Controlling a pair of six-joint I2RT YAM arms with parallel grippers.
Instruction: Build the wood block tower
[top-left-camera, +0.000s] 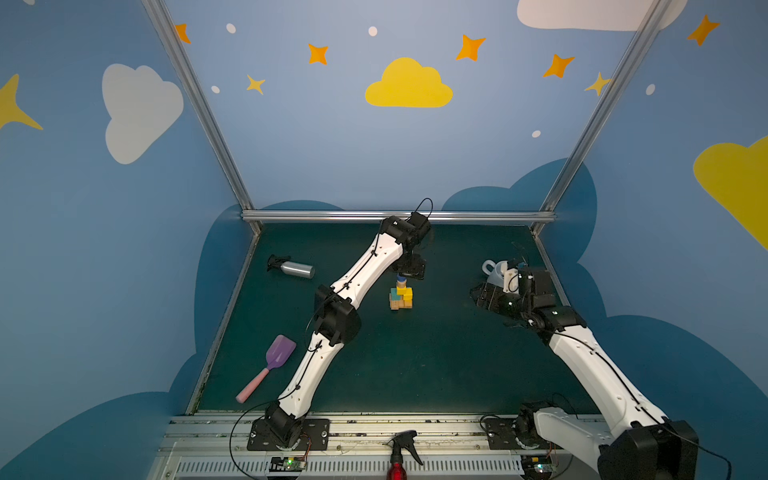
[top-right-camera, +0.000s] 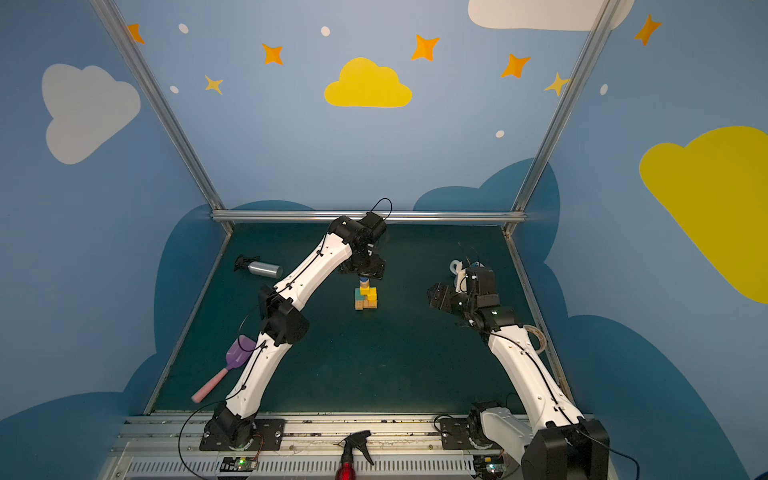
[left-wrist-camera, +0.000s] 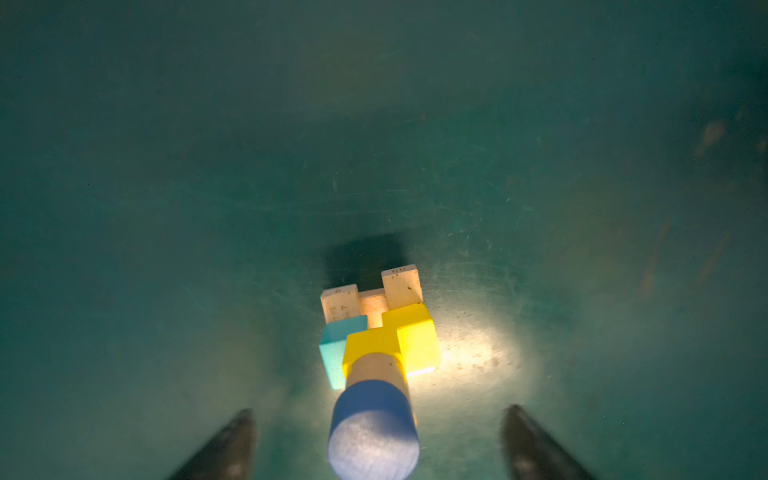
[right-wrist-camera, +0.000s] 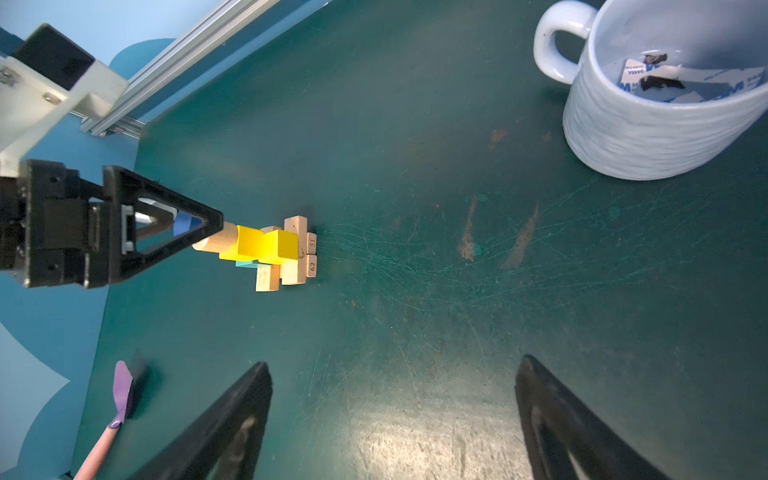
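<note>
Tower (top-left-camera: 401, 296) upright; blue cylinder (left-wrist-camera: 374, 432) topmost

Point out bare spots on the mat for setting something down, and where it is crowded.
Widest bare patch: the mat between the tower and the front rail. A smaller gap lies between the tower and the right hand. Crowded: around the tower under the open left hand, and the far right corner by the mug.
</note>
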